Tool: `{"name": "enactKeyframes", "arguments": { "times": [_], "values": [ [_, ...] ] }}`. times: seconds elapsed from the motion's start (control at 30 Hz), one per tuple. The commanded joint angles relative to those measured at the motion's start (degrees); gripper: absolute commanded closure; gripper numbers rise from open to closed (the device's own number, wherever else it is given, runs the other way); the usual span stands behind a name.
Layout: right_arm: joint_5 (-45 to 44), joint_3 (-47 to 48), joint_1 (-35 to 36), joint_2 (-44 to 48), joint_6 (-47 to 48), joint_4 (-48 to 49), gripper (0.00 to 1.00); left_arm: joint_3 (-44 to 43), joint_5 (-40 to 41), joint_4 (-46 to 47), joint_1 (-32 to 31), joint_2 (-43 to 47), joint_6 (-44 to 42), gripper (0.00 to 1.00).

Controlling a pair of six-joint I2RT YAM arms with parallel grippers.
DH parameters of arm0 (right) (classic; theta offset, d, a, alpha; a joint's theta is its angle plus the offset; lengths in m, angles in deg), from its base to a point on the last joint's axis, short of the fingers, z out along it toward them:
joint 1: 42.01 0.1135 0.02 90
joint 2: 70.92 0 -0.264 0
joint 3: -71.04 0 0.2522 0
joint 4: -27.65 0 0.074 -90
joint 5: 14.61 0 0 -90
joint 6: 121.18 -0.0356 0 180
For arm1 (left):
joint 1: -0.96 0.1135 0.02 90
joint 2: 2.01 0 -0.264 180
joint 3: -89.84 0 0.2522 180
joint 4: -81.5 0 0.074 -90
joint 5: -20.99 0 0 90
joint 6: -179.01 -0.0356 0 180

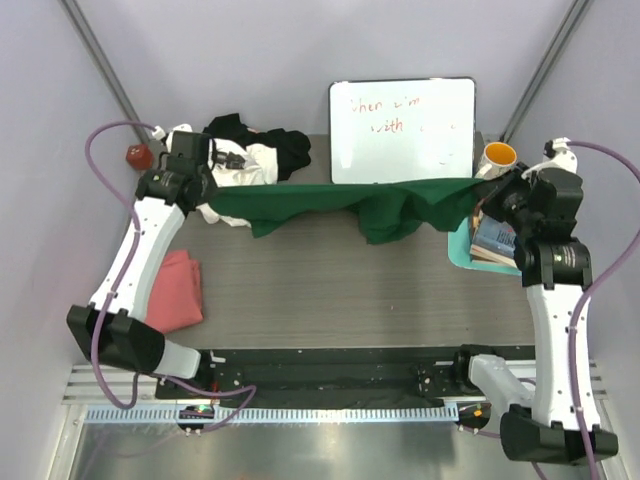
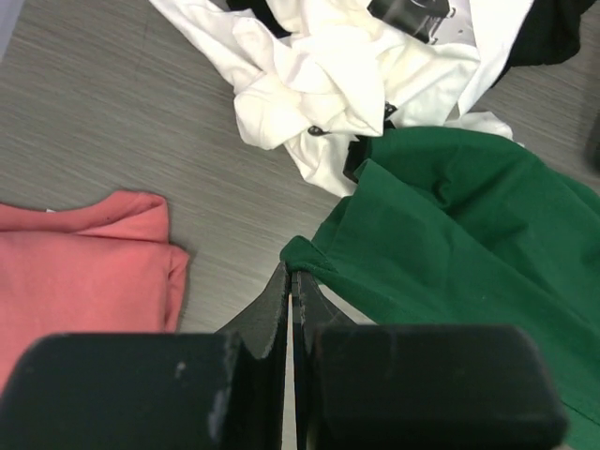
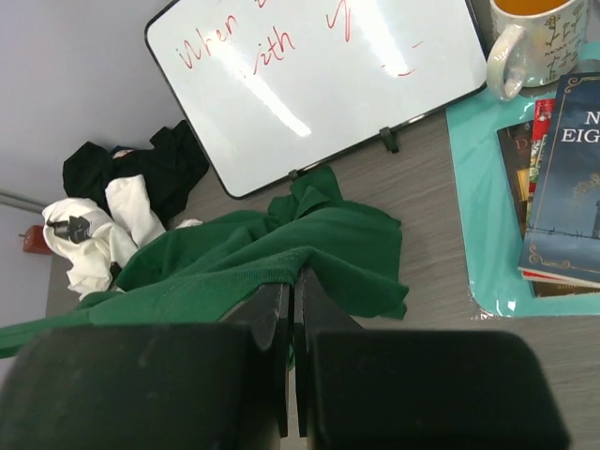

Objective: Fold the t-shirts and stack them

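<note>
The dark green t-shirt (image 1: 340,205) hangs stretched across the back of the table between both grippers, sagging in a bunch at the middle. My left gripper (image 1: 208,205) is shut on its left corner; the left wrist view shows the tips (image 2: 292,274) pinching the green edge (image 2: 450,234). My right gripper (image 1: 482,193) is shut on the other end, with green cloth (image 3: 234,262) draped over its tips (image 3: 293,272). A folded salmon pink t-shirt (image 1: 175,290) lies at the left. The white t-shirt (image 1: 250,165) and the black t-shirt (image 1: 270,140) lie crumpled at the back left.
A whiteboard (image 1: 402,130) leans at the back centre. A mug (image 1: 497,157) and books (image 1: 495,240) sit on the teal mat (image 1: 458,252) at the right, just under my right wrist. A small red object (image 1: 138,156) rests at the far left edge.
</note>
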Motion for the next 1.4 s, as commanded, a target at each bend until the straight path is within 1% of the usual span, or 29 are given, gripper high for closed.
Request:
{"name": "enactKeyframes", "arguments": {
  "times": [0.0,0.03,0.07,0.13,0.27,0.3,0.4,0.57,0.63,0.7,0.77,0.83,0.9,1.07,1.2,1.3,1.37],
  "values": [
    [-5.7,-1.4,-0.6,4.8,-0.1,-7.2,0.99,5.0,0.3,-2.8,0.7,6.5,-1.1,1.00],
    [-5.7,-2.2,-0.6,5.6,-0.4,-8.4,0.99,5.9,0.1,-3.5,0.4,7.2,-0.9,1.00],
    [-8.3,-3.0,-0.5,6.4,-1.1,-10.3,0.99,6.7,0.6,-4.5,0.2,7.7,-0.6,1.00],
    [-8.9,-6.6,-0.5,9.5,-4.4,-11.5,0.99,9.0,1.0,-6.6,0.2,9.1,0.0,1.00],
    [-6.8,-14.6,-0.5,16.2,-10.8,-11.2,0.99,13.5,-0.5,-7.4,0.2,11.3,0.4,1.00],
    [-4.7,-16.8,-0.5,17.2,-11.9,-11.3,0.99,15.0,-3.3,-7.8,0.2,12.0,0.7,1.00],
    [-5.7,-18.5,-0.5,21.0,-16.2,-14.8,0.99,18.2,-7.3,-9.9,-0.1,13.6,2.6,1.00],
    [-11.7,-17.7,-0.5,28.7,-21.0,-20.5,0.99,24.1,-6.6,-11.9,-2.3,18.3,4.8,1.00],
    [-12.4,-16.3,-0.4,29.3,-21.4,-23.4,0.99,24.9,-6.6,-13.7,-2.7,20.3,5.0,1.00],
    [-11.1,-16.0,-0.5,29.4,-21.3,-24.7,0.99,26.0,-6.5,-15.0,-2.8,20.9,5.2,1.00],
    [-7.6,-17.0,-0.5,29.5,-21.3,-25.9,0.99,27.7,-6.2,-15.3,-2.8,21.3,5.4,1.00],
    [-4.2,-19.9,-0.5,29.5,-21.7,-26.5,0.99,28.8,-6.3,-15.1,-2.8,21.0,6.7,1.00],
    [-0.3,-23.4,-0.5,29.3,-22.5,-26.8,0.99,29.7,-8.4,-15.2,-2.8,19.2,7.6,1.00],
    [3.8,-27.5,-0.5,25.6,-23.6,-27.0,0.99,28.4,-12.0,-14.2,-2.9,16.1,10.5,1.00],
    [3.8,-29.3,-0.5,22.2,-23.4,-26.0,0.99,28.5,-15.3,-11.6,-2.9,10.8,11.8,1.00],
    [2.8,-30.6,-0.5,21.7,-23.7,-24.9,0.99,28.8,-16.7,-11.2,-2.9,6.1,11.8,1.00],
    [2.3,-31.5,-0.5,21.7,-24.3,-25.0,0.99,29.4,-17.3,-11.2,-3.0,4.8,11.8,1.00]
  ]
}}
